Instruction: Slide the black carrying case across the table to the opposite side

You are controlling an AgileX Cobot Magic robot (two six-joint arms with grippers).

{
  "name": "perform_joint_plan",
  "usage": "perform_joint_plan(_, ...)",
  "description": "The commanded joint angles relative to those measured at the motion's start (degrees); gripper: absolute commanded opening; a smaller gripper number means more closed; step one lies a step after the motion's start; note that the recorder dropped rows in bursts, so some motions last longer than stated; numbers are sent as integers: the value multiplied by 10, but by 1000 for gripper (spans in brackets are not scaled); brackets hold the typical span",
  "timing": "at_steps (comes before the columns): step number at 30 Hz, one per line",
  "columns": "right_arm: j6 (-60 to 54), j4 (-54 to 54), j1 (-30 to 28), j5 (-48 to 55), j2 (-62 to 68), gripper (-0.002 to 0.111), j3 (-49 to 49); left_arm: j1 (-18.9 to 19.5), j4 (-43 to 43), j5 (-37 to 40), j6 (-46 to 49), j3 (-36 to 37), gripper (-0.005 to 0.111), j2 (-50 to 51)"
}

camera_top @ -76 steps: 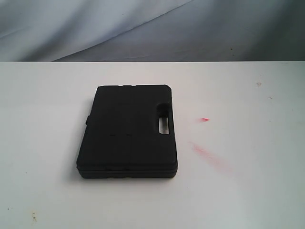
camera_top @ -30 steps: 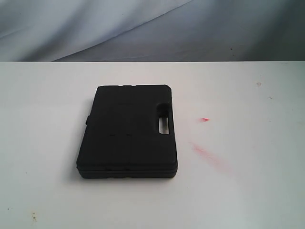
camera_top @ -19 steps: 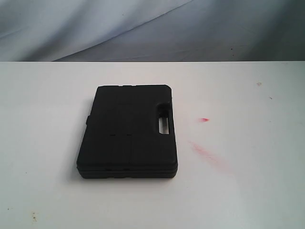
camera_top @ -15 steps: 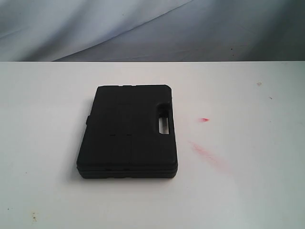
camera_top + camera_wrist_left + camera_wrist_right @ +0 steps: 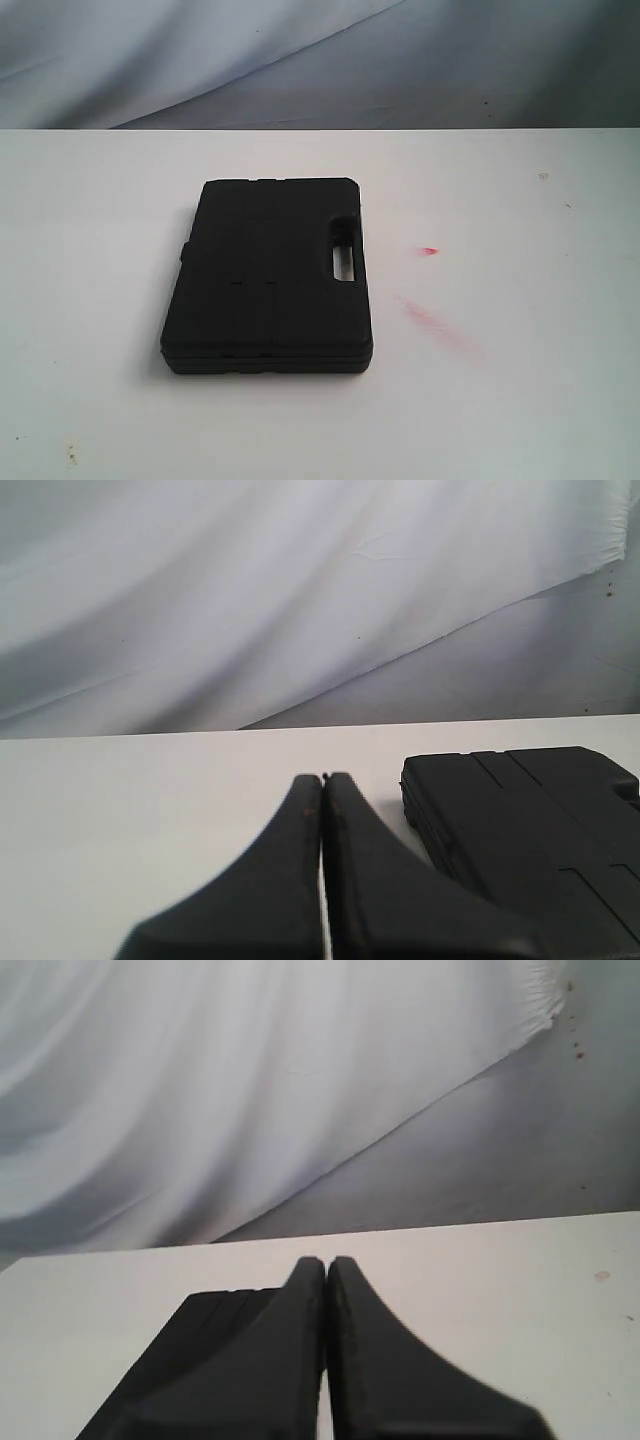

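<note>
Approach; slide not yet begun | left gripper (image 5: 322, 780), right gripper (image 5: 326, 1262): pressed closed, empty | black carrying case (image 5: 268, 278) ahead of fingers (image 5: 298, 825), untouched | edge contact required next.

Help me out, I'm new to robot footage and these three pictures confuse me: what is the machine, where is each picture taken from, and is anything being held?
This is a robot with two arms, each ending in a gripper. One picture comes from a camera off the arms. It shows a white table with a black carrying case lying flat on it, its handle slot toward the right, and red smears beside it. No arm shows in that view.

The other two pictures come from cameras on the wrists, each looking along its own gripper. The left gripper and the right gripper each appear as two dark fingers pressed together, shut and holding nothing. The case lies beyond them, untouched. Behind the table hangs a grey cloth.
</note>
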Motion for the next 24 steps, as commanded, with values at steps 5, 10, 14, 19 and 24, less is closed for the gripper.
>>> perform_joint_plan(5,-114,90,0,80,186,0,-129,2,1,1,2,3,0,-2)
perform_joint_plan(10,-115,90,0,101,277,0,-198,2,1,1,2,3,0,-2)
perform_joint_plan(14,-114,90,0,117,352,0,-245,2,1,1,2,3,0,-2)
perform_joint_plan(19,-99,90,0,122,436,0,-293,2,1,1,2,3,0,-2)
perform_joint_plan(24,-82,75,30,130,508,0,-336,2,1,1,2,3,0,-2)
